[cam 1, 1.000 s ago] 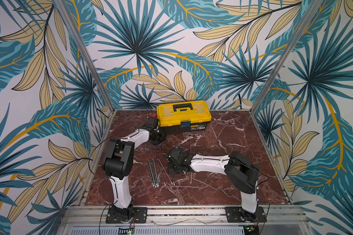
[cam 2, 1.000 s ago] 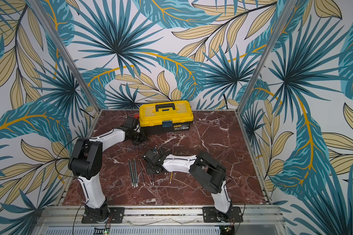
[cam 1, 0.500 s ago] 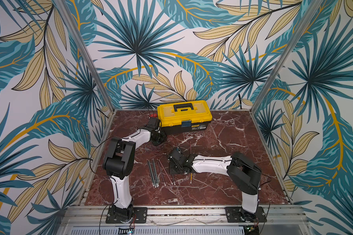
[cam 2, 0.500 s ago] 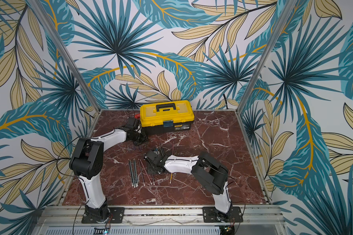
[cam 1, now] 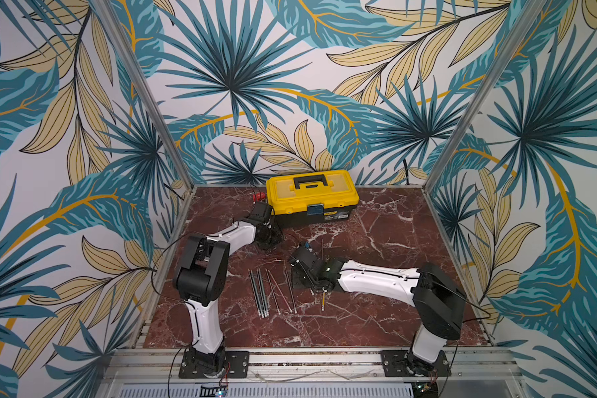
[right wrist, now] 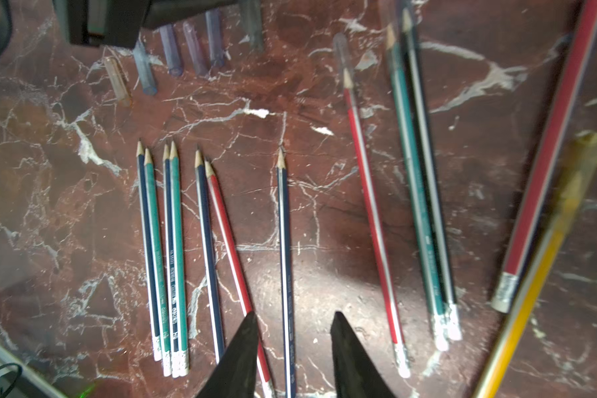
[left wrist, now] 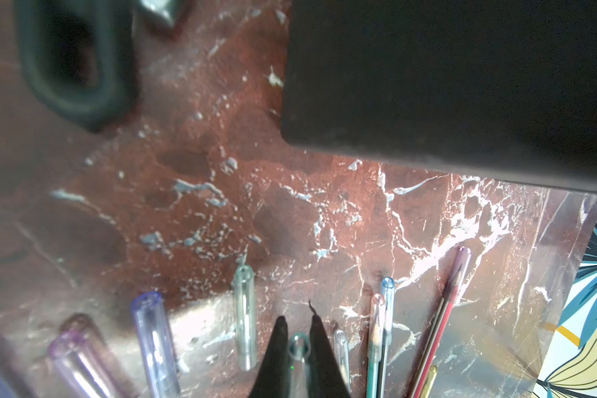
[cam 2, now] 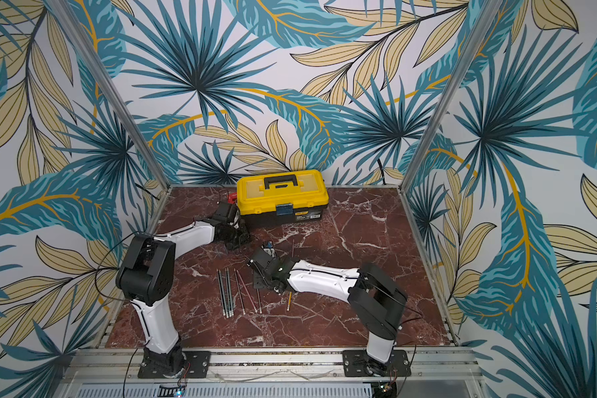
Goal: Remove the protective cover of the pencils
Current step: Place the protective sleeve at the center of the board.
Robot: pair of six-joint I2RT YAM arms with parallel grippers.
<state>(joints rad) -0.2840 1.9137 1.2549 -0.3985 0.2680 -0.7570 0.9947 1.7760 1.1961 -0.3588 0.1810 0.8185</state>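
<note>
Pinching one translucent cap [left wrist: 297, 365], left jaws show only tips; right jaws gape over pencils [right wrist: 284, 241], some blurred.

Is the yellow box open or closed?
Closed. The yellow toolbox has its lid down flat in both top views.

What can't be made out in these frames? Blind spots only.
1) Loose caps: too small to find in both top views.
2) Left pincer, shut on held cap: cap's far end cut off by left wrist view's edge.
3) Yellow pencil: blurred in right wrist view; tip capped or bare, unclear.
4) Dark ring: blurred in left wrist view; unidentifiable.
</note>
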